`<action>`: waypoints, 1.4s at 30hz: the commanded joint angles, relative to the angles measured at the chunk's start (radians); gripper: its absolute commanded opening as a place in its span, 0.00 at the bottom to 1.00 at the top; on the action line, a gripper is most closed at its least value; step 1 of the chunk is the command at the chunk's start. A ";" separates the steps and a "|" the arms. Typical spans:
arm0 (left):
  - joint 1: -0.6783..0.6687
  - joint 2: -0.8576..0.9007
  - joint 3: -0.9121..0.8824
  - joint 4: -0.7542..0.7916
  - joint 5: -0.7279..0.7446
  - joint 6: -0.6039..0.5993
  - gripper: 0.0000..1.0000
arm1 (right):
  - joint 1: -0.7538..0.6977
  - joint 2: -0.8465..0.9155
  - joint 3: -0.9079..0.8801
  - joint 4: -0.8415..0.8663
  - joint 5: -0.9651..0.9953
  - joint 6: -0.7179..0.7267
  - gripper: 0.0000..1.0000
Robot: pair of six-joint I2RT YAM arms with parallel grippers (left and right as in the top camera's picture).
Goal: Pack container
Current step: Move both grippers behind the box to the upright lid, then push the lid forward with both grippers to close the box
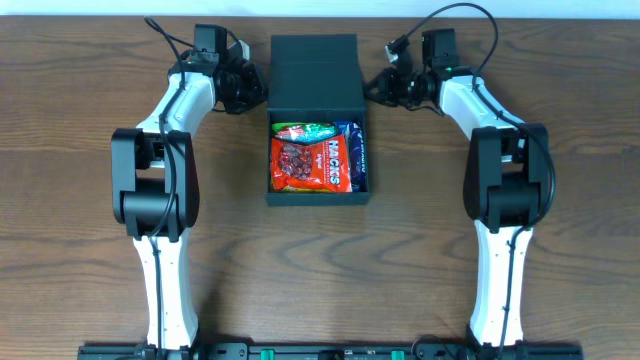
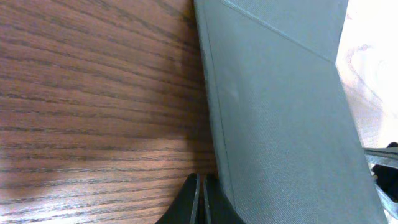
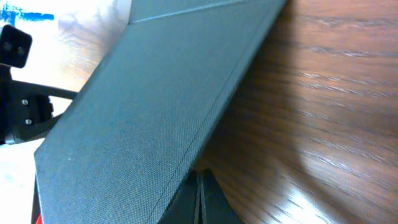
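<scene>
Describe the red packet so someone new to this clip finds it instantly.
At the middle of the wooden table sits the dark container, lid open. Inside it, the red packet lies on top, the largest showing, with a green packet past its far edge and a blue packet on its right.

Wooden table (image 1: pixel 80 200) bearing the container (image 1: pixel 317 150)
</scene>
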 commanded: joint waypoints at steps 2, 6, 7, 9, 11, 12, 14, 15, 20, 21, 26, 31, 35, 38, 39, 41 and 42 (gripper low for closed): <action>0.000 0.016 0.018 0.003 0.039 -0.002 0.06 | 0.013 0.019 0.020 0.039 -0.145 0.021 0.01; 0.011 0.015 0.022 0.025 0.088 0.008 0.06 | 0.004 0.019 0.025 0.045 -0.194 0.010 0.01; 0.014 0.015 0.027 0.025 0.103 0.017 0.05 | -0.001 0.019 0.029 0.046 -0.208 0.000 0.01; 0.022 0.015 0.042 0.024 0.125 0.040 0.06 | -0.010 0.019 0.046 0.045 -0.228 -0.026 0.01; 0.030 0.014 0.074 0.024 0.140 0.047 0.06 | -0.020 0.018 0.079 0.040 -0.238 -0.035 0.01; 0.032 0.014 0.092 0.024 0.150 0.056 0.06 | -0.025 0.018 0.095 0.034 -0.238 -0.039 0.01; 0.034 0.014 0.128 0.022 0.161 0.071 0.06 | -0.033 0.016 0.139 0.003 -0.238 -0.071 0.02; 0.034 0.014 0.152 0.019 0.171 0.084 0.06 | -0.035 0.016 0.169 -0.026 -0.237 -0.097 0.01; 0.031 0.014 0.247 0.000 0.221 0.139 0.06 | -0.035 0.015 0.311 -0.194 -0.237 -0.219 0.01; 0.031 0.014 0.267 -0.014 0.237 0.159 0.06 | -0.035 0.015 0.338 -0.233 -0.237 -0.246 0.01; 0.031 0.002 0.348 -0.117 0.288 0.277 0.06 | -0.030 0.015 0.497 -0.502 -0.199 -0.446 0.01; 0.032 -0.058 0.394 -0.293 0.283 0.467 0.06 | -0.027 0.015 0.664 -0.837 -0.021 -0.691 0.01; 0.032 -0.147 0.394 -0.422 0.274 0.647 0.06 | -0.016 0.015 0.790 -1.078 0.113 -0.879 0.01; 0.032 -0.195 0.394 -0.501 0.209 0.724 0.06 | -0.013 0.009 0.821 -1.155 0.145 -0.943 0.01; 0.032 -0.213 0.394 -0.537 0.183 0.760 0.06 | -0.013 0.000 0.821 -1.168 0.147 -0.949 0.01; 0.032 -0.240 0.393 -0.594 0.169 0.824 0.06 | -0.015 -0.010 0.821 -1.178 0.176 -0.957 0.01; 0.032 -0.246 0.393 -0.611 0.169 0.843 0.05 | -0.017 -0.015 0.821 -1.177 0.195 -0.957 0.01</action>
